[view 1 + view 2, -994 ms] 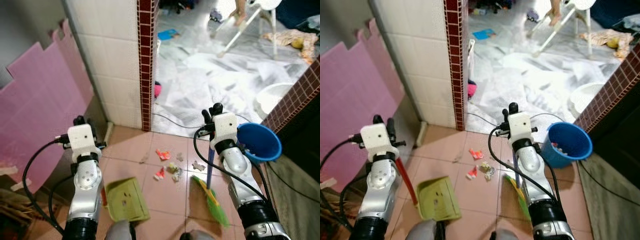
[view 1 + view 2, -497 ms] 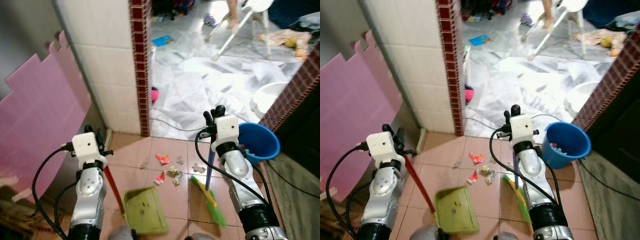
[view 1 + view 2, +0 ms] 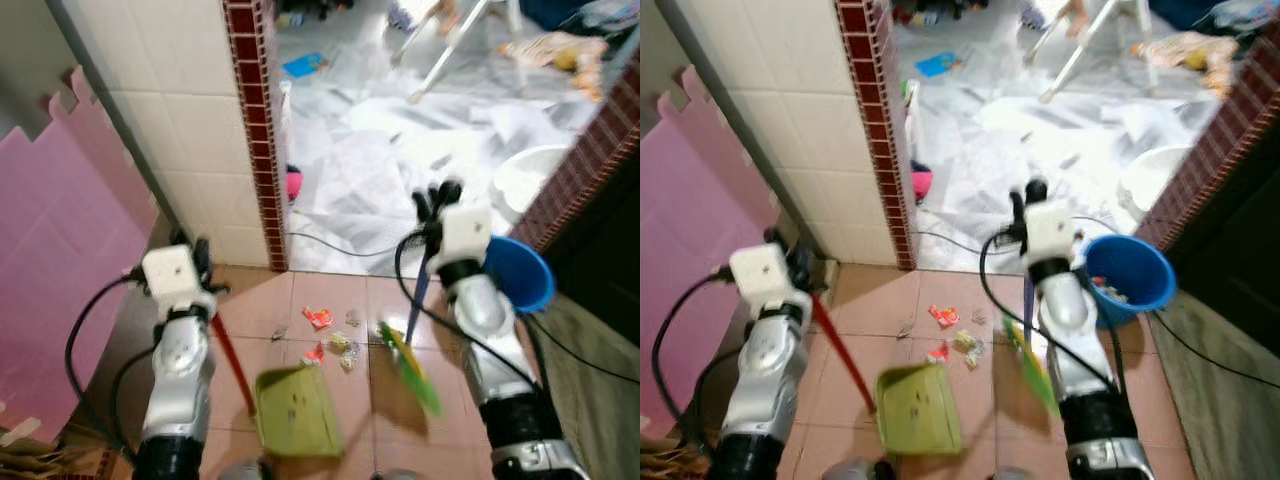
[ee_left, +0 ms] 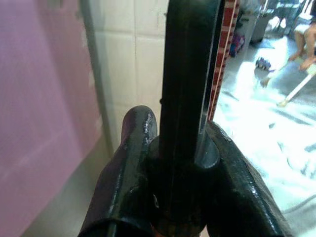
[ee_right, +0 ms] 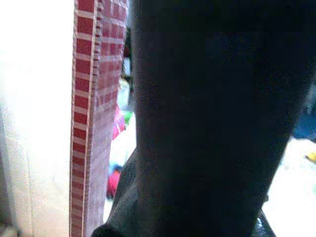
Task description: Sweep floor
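Left claw (image 3: 190, 262) clamps red dustpan handle (image 3: 232, 360); right claw (image 3: 437, 198) prob. grips broom (image 3: 412, 350). Both light, stiff; litter (image 3: 335, 340) at pan's 1 o'clock.

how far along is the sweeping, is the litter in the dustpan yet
Not yet. Both tools are set up: the left tool grips the red handle of the green dustpan, the right tool holds the broom. The scraps lie loose on the tiles between them, just ahead of the pan. Left: sweep them in, then probably tip them into the blue bucket.
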Robot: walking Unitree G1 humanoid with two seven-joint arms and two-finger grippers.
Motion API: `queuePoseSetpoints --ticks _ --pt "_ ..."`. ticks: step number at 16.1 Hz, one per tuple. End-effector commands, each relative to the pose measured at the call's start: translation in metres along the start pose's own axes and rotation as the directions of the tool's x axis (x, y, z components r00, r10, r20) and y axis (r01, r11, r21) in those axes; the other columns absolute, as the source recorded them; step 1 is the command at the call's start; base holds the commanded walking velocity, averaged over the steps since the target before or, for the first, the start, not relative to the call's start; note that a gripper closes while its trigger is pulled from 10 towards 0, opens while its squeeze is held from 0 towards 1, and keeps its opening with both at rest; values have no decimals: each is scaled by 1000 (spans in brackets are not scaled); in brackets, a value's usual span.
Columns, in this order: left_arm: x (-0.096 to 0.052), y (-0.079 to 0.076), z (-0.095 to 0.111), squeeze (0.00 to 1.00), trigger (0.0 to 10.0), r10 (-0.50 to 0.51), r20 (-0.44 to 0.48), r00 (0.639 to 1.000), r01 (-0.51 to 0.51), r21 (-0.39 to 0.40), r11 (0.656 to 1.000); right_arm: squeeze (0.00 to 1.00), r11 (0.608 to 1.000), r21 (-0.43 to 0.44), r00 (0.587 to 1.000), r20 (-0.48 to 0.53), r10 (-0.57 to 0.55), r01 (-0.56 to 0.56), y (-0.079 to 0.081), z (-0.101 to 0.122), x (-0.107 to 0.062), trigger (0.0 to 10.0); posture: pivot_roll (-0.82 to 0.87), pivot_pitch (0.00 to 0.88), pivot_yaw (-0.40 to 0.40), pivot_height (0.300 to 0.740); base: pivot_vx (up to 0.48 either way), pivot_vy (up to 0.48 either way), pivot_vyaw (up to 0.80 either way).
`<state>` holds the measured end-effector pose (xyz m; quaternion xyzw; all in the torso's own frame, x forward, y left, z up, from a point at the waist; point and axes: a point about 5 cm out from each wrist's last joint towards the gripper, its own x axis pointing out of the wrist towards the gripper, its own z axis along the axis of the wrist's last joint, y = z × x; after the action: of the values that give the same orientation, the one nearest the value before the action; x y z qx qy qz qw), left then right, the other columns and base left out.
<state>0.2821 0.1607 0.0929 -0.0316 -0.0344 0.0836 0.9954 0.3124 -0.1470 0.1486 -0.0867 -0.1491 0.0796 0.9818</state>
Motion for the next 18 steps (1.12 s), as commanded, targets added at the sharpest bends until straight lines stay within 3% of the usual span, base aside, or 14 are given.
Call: queuePoseSetpoints --ticks 1,6,10,15,16,18 --pt "7 -3 23 0 10000 0 91 996 1 -12 1000 0 1000 10 995 97 -5 4 0 23 10 10000 -59 0 39 740 394 274 0" --pt "7 -2 33 0 10000 31 125 992 -35 27 999 0 1000 18 997 77 -16 15 -2 21 9 10000 -55 0 37 740 76 58 0" --pt "4 9 18 0 10000 83 92 992 -92 99 991 0 1000 28 999 51 -7 6 0 15 7 10000 -53 0 36 740 0 0 0" --pt "5 15 5 0 10000 81 76 994 -91 137 986 0 1000 27 1000 19 14 -15 3 9 5 10000 -49 0 22 740 0 0 0" --pt "8 20 0 0 10000 147 88 985 -161 178 971 0 999 27 999 18 26 -27 5 8 5 10000 -49 0 20 740 0 0 0" --pt "9 23 -4 0 10000 161 89 983 -174 172 970 0 999 30 999 18 30 -31 6 8 6 10000 -46 0 17 740 0 0 0"
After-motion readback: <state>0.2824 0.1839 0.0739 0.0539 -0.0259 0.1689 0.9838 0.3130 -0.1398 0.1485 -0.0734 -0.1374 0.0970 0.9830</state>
